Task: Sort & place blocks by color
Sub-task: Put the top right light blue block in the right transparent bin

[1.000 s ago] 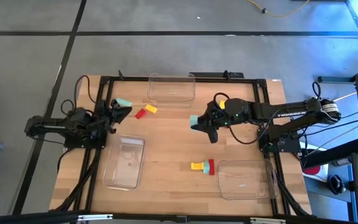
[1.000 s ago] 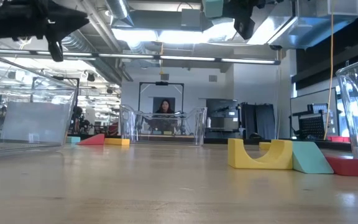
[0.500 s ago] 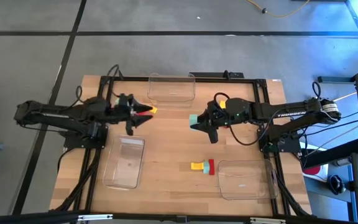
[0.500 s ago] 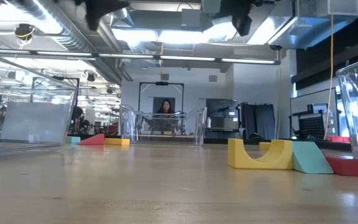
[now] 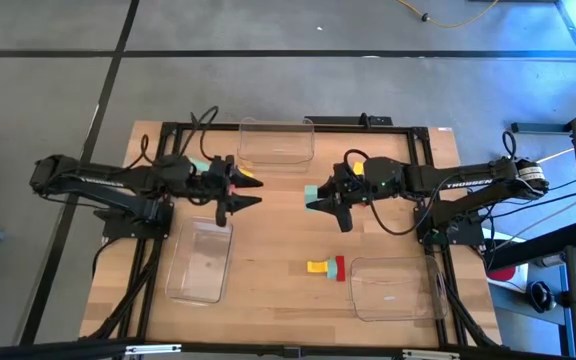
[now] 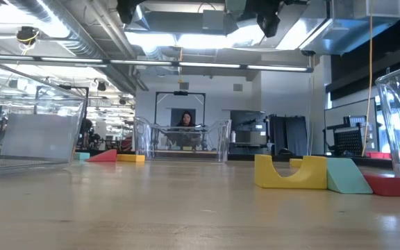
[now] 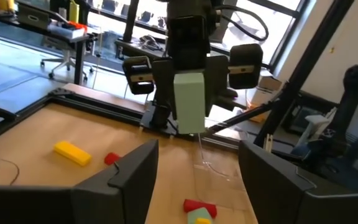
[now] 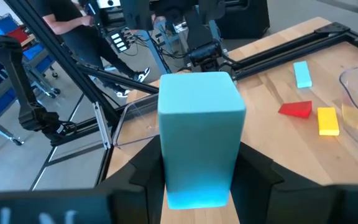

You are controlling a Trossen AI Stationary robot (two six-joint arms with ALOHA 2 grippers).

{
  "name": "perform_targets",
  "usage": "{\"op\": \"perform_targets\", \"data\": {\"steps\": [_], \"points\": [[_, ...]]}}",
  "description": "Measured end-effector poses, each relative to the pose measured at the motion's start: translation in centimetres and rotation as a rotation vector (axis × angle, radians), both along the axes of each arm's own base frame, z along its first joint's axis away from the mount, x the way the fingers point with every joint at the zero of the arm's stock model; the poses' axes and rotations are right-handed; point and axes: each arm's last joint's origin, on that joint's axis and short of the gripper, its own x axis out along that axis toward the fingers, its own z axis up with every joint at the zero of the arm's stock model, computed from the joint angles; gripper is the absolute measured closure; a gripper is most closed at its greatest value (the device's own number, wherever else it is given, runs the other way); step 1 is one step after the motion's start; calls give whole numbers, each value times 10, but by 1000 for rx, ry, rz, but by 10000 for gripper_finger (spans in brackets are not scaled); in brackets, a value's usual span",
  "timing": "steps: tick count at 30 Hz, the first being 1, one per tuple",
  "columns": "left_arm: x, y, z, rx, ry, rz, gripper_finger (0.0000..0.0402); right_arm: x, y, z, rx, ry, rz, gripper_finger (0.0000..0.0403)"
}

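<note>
From above, the left gripper (image 5: 243, 193) hangs with fingers spread and nothing between them, covering most of the red and yellow blocks (image 5: 245, 178) near the far tray (image 5: 276, 143). The right gripper (image 5: 318, 198) clamps a teal block (image 5: 311, 193) above mid-table.

At table height, both grippers are cut off at the top edge. A yellow arch (image 6: 290, 171), teal wedge (image 6: 348, 176) and red block (image 6: 389, 185) sit together on the right.

The right wrist view shows the teal block (image 8: 199, 144) upright, long axis across the fingers.

Three trays (image 5: 276, 142) ring the table (image 5: 278, 240), blocks (image 5: 326, 267) between.
</note>
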Motion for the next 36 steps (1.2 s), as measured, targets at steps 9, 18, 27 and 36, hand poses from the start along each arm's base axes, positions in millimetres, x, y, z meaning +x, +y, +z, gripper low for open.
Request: {"op": "perform_targets", "data": {"steps": [9,18,27,36], "points": [[0,-1,0,0,-2,30,189,-8,14,17,144,193,207,268],[0,-1,0,0,-3,52,189,-43,83,21,331,591,312,268],[0,-1,1,0,-4,53,189,-92,145,-41,438,967,229,268],[0,1,1,-1,-4,101,189,-129,151,-115,517,1206,10,268]]}}
